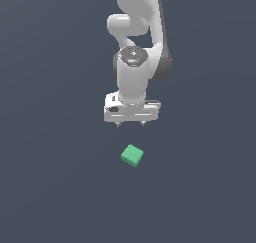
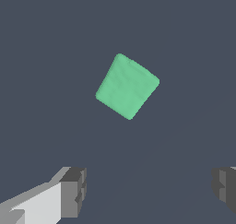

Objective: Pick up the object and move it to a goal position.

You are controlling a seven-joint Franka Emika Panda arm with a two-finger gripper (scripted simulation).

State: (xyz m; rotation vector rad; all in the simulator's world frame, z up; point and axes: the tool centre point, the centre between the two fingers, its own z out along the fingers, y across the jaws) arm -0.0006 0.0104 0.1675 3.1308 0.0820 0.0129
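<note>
Gripper [image 1: 130, 124] hangs above the floor, jaws apart and empty. Green cube [image 1: 132, 155] (rotated askew) lies at its 6 o'clock, untouched.

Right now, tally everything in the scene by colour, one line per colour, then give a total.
Green: 1, the cube, lying on the dark surface, clear of the arm.
White: 1, the robot arm with its gripper, open and empty, the cube not between its fingers.
Total: 2
</note>
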